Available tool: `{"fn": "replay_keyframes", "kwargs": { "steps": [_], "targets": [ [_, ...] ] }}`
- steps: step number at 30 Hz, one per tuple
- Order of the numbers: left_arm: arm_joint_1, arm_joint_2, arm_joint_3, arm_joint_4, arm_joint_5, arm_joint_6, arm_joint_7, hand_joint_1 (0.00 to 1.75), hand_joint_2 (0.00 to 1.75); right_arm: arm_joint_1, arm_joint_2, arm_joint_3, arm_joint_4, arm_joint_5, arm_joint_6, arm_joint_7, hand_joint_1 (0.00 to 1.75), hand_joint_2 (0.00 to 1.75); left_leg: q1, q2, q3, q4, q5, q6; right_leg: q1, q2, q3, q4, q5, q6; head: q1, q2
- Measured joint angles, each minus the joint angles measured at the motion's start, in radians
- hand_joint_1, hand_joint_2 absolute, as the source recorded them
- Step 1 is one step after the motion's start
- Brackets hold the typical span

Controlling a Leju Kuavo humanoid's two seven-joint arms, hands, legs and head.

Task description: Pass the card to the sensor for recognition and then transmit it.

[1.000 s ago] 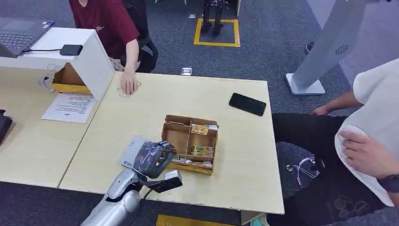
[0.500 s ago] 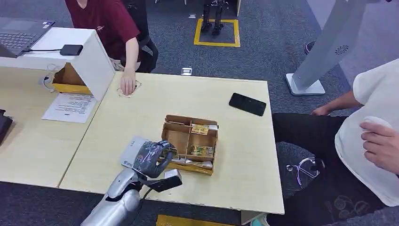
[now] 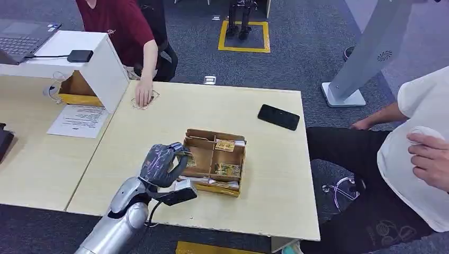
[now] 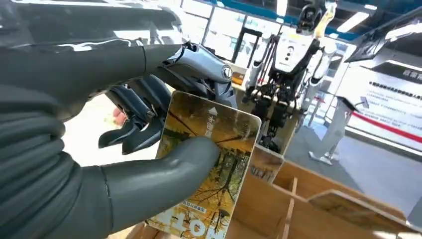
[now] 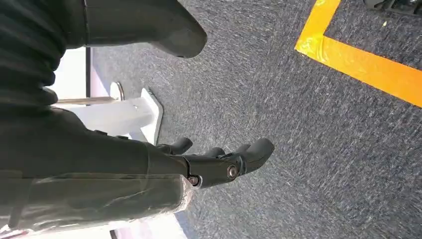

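Fingers: the left hand (image 3: 161, 166) pinches a card (image 4: 209, 164) between thumb and fingers (image 4: 142, 117); the thumb presses flat across the card's printed face. The right hand (image 5: 149, 164) hangs over carpet, fingers loosely extended and apart, holding nothing.
Table (image 3: 265, 185): light wood, carrying every item listed below.
White riser (image 3: 100, 63): stands at the far left corner of the table, with a small black device (image 3: 80, 55) on top. The sensor is more likely the pale flat device left of the box; this cannot be confirmed.
Card box (image 3: 214, 161): brown, divided into compartments, near the table's front edge, with further cards in its right-hand compartments.
Phone (image 3: 278, 117): dark, lying flat at the far right of the table, well apart from the box.
Card location: in the left hand, just above the left side of the box, clear of the compartments.
Persons: one sits behind the table with a hand (image 3: 143, 95) resting on its surface near the riser; another sits at the right.
Risk 1: the card may rotate or slip out, since the grip covers one end only.
Risk 2: the card's lower edge may catch the box wall if moved sideways before lifting.
Legible markings: autumn tree photograph; large white letters, partly hidden, reading "MOT" upside down; small white characters too fine to read.
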Motion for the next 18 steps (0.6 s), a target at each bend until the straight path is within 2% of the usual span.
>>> {"fn": "replay_keyframes", "kwargs": {
  "steps": [8, 11, 16, 18],
  "targets": [
    [-0.007, 0.010, 0.001, -0.025, -0.008, -0.001, 0.006, 1.75, 1.75, 0.000, 0.000, 0.000, 0.000, -0.001, 0.000, -0.003, 0.00, 1.75, 0.000, 0.000, 0.000, 0.000, 0.000, 0.000, 0.000, 0.000, 0.000, 0.000, 0.000, 0.000, 0.000, 0.000],
    [-0.027, 0.014, 0.008, -0.025, -0.015, 0.003, 0.030, 1.75, 1.75, 0.000, 0.000, 0.000, 0.000, -0.001, 0.000, -0.006, 0.00, 1.75, 0.000, 0.000, 0.000, 0.000, 0.000, 0.000, 0.000, 0.000, 0.000, 0.000, 0.000, 0.000, 0.000, 0.000],
    [-0.108, 0.021, 0.038, -0.006, -0.086, 0.028, 0.109, 1.75, 1.75, -0.001, 0.000, 0.001, 0.000, 0.003, 0.000, -0.009, 0.00, 1.75, 0.000, 0.000, 0.000, 0.000, 0.000, 0.000, 0.000, 0.000, 0.000, 0.000, 0.000, 0.000, 0.000, 0.000],
    [-0.166, 0.022, 0.059, 0.039, -0.111, 0.047, 0.146, 1.75, 1.75, -0.002, 0.000, 0.005, 0.000, 0.008, 0.000, -0.009, 0.00, 1.75, 0.000, 0.000, 0.000, 0.000, 0.001, 0.000, 0.000, -0.001, 0.000, 0.001, 0.001, 0.000, 0.000, 0.000]
  ]
}}
